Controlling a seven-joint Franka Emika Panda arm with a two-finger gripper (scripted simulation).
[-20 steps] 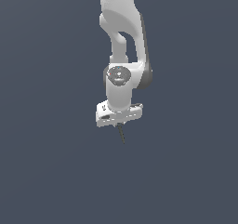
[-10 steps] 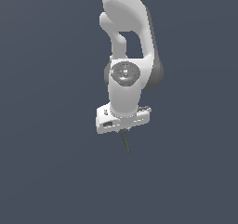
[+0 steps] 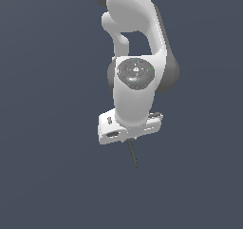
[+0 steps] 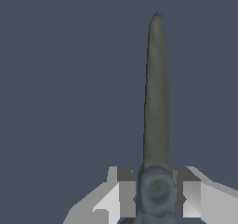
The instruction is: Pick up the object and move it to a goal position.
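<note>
The object is a thin, straight, dark grey-green stick [image 3: 133,154]. It hangs below the white gripper bar [image 3: 129,129] in the exterior view, pointing down and a little to that view's right. In the wrist view the stick [image 4: 155,93] runs lengthways away from the camera, and its near end sits clamped between the two fingers [image 4: 125,190]. My gripper [image 4: 156,193] is shut on the stick. In the exterior view the fingers are hidden behind the bar.
The white arm [image 3: 135,47] rises from the gripper to the upper edge of the exterior view. Around it there is only a plain dark blue-grey background. No goal marker shows.
The arm and gripper, with the stick held, have come closer to the exterior camera and look larger. The stick hangs lower in the picture.
</note>
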